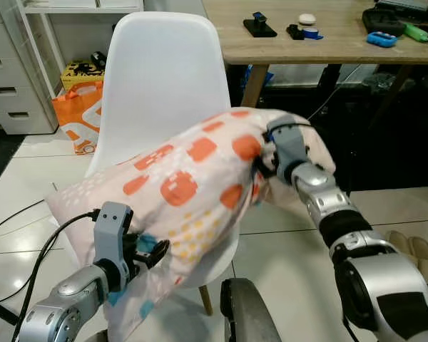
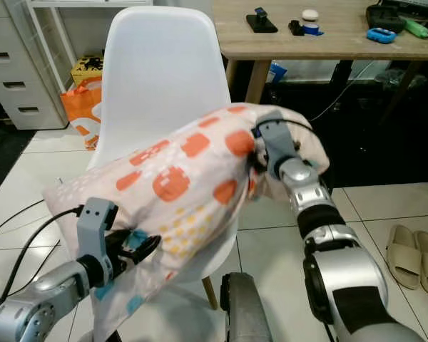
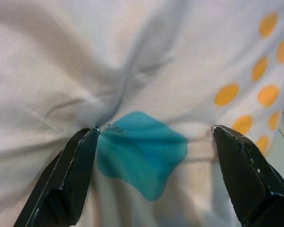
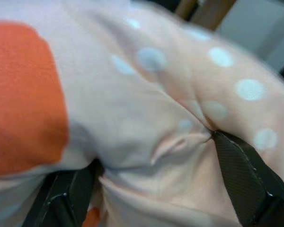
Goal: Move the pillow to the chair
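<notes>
Orange-patched pillow (image 1: 192,192) slants across our chair (image 1: 160,78), both grippers, left (image 1: 146,251) and right (image 1: 262,162), pinching its ends, seat just below.

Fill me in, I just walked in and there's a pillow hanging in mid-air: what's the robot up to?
The robot is carrying a patterned pillow in both grippers over a white chair. The left gripper pinches the pillow's lower near corner; the right gripper grips its upper far end, fabric bunched between the fingers. The pillow slants across the front of the seat, in front of the backrest. Whether it already touches the seat cannot be told. A wooden table stands behind the chair.
</notes>
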You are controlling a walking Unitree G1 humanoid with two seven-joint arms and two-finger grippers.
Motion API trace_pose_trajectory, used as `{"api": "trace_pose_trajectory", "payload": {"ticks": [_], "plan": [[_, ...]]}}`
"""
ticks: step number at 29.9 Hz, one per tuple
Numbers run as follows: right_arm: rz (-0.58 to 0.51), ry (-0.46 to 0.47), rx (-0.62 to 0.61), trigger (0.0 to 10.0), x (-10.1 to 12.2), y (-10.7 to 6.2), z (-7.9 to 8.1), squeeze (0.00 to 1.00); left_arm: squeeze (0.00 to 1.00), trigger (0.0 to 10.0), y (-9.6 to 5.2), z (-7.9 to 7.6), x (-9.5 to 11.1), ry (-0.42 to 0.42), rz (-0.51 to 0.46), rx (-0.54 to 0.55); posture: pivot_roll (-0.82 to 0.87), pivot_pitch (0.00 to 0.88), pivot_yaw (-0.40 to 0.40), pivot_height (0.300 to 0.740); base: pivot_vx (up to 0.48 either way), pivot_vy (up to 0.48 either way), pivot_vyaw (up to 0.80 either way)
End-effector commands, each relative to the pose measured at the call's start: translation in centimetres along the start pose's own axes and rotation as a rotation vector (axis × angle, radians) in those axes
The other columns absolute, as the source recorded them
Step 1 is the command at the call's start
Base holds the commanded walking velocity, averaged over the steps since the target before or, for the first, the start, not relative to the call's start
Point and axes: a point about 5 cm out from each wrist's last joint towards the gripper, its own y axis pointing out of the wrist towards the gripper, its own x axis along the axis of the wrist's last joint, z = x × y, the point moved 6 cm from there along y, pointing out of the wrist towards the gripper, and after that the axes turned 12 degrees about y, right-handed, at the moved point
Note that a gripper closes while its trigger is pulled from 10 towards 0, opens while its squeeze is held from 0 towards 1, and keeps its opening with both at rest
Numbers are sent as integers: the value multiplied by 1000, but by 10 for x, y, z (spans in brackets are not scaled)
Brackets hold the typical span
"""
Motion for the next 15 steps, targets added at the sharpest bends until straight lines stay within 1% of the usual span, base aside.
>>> {"api": "trace_pose_trajectory", "payload": {"ticks": [1,2,3,4,5,6,7,9,11,12,14,15], "plan": [[-125,127,66,10000,38,3,10,0,0,10000,1,7,-4,-24,9,36,-184,168,-69,501,0,0,0],[-140,211,164,10000,45,3,27,0,0,10000,3,7,1,-23,-8,39,-187,170,-71,501,0,0,0],[-140,211,164,10000,45,3,27,0,0,10000,3,7,1,-23,-8,39,-187,170,-71,501,0,0,0],[-157,287,252,10000,54,1,41,0,0,10000,6,5,6,-22,-25,35,-188,173,-70,501,0,0,0],[-157,287,252,10000,54,1,41,0,0,10000,6,5,6,-22,-25,35,-188,173,-70,501,0,0,0],[-169,344,314,10000,60,0,51,0,0,10000,10,2,9,-18,-38,30,-190,174,-71,501,0,0,0],[-181,385,354,10000,67,-2,56,0,0,10000,13,-2,12,-11,-45,20,-193,174,-71,501,0,0,0],[-181,385,354,10000,67,-2,56,0,0,10000,13,-2,12,-11,-45,20,-193,174,-71,501,0,0,0],[-212,439,389,10000,79,-4,58,0,0,10000,17,-7,14,16,-48,3,-197,173,-72,501,0,0,0],[-224,451,391,10000,84,-4,57,0,0,10000,18,-10,14,38,-44,-6,-199,173,-73,501,0,0,0],[-234,457,388,10000,87,-4,56,0,0,10000,18,-11,14,53,-41,-10,-199,173,-73,501,0,0,0],[-165,332,358,10000,74,0,56,0,0,10000,17,-10,11,89,-24,-14,-204,171,-75,501,0,0,0]]}}
